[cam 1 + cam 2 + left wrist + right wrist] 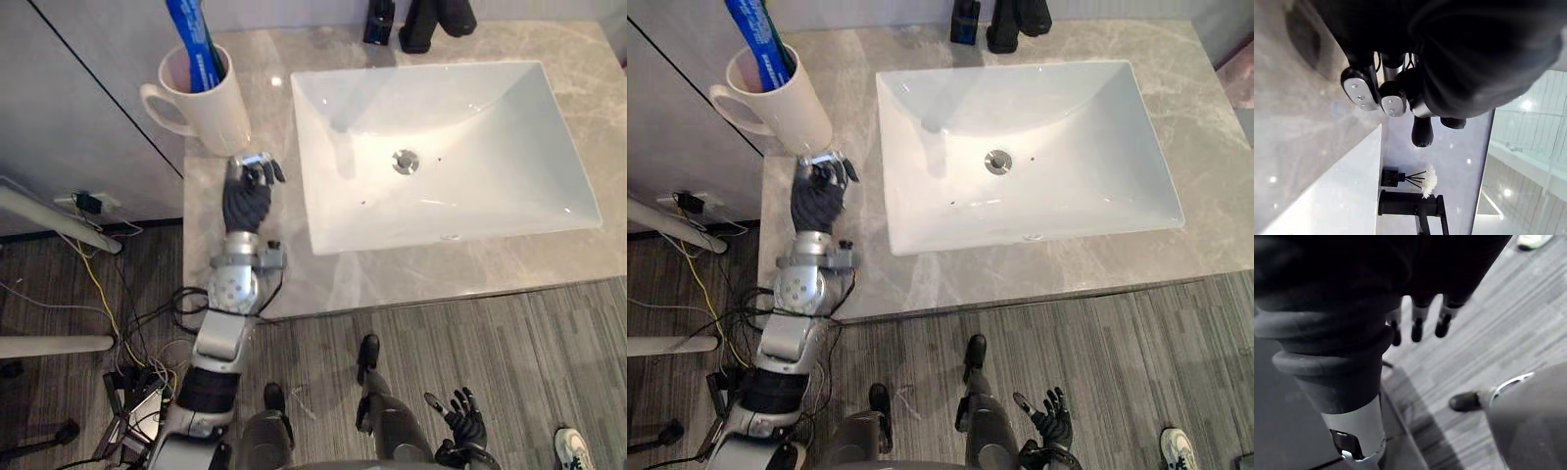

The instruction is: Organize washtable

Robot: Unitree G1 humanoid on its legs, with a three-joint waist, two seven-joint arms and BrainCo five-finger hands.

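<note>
1. Left eye view: my left robot hand [250, 191] lies on the grey marble bench [441, 269], just in front of the cream mug [211, 108] that stands at the bench's far left. My fingers are curled in and grip nothing (whether the fingertips touch the mug's base, I cannot tell). A blue tube [199, 44] stands in the mug, leaning slightly. The white sink [470, 127] is just to the right of that hand, with a black faucet [431, 22] and a small black bottle [379, 22] behind it. My right robot hand [460, 416] hangs low over the striped grey floor [549, 323], fingers spread wide and empty.
2. Right eye view: the same layout, with the mug's handle turned away from the sink.
3. Left wrist view: my curled fingers [1359, 90] hover close over the bench surface, holding nothing. Past them stand the faucet and the bottle, which carries dark reeds and a white tuft [1429, 178].
4. Right wrist view: my fingers [1418, 328] point straight down toward the floor, well apart from the bench.
</note>
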